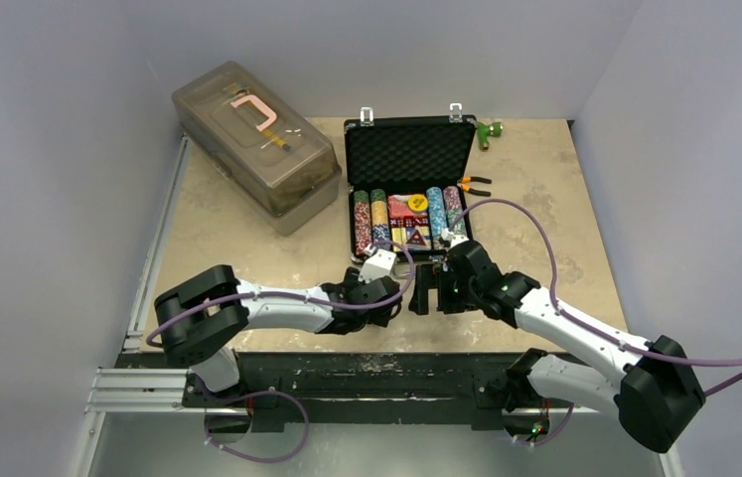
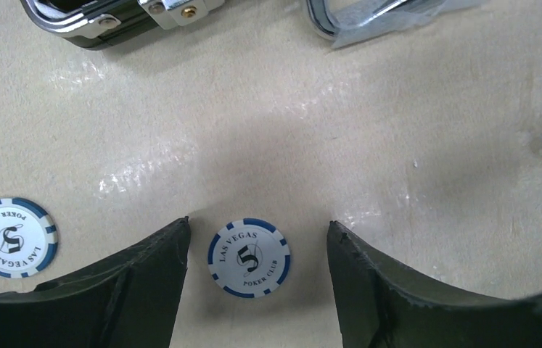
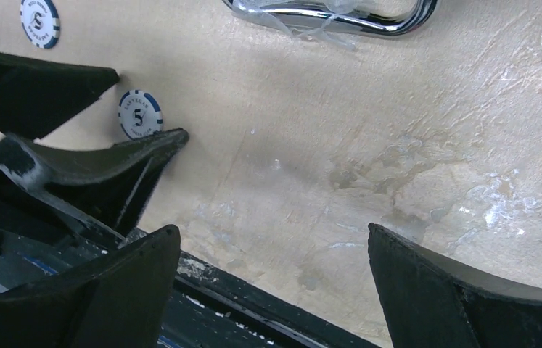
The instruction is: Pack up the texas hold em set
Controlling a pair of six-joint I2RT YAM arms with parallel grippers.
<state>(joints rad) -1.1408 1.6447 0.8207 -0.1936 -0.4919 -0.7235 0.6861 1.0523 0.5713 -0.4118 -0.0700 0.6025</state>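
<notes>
The black briefcase [image 1: 408,149] of the texas hold em set lies open mid-table, its tray filled with rows of multicoloured chips [image 1: 406,221]. In front of it a white-and-blue "5" chip [image 2: 249,258] lies flat on the table. My left gripper [image 2: 257,222] is open astride this chip, with a gap on each side. A second such chip [image 2: 13,237] lies to its left. My right gripper [image 3: 273,239] stands open just to the right, over bare table at the front edge, holding nothing. Its view shows both chips [image 3: 139,113] [image 3: 39,20] and the left gripper's fingers [image 3: 130,156].
The case's silver handle [image 2: 369,14] lies just beyond the chips. A large translucent grey-brown box [image 1: 255,147] stands at the back left. Orange-handled pliers [image 1: 474,185] lie right of the case, with a green object [image 1: 489,129] at the back. The black front rail [image 3: 253,304] runs under my right gripper.
</notes>
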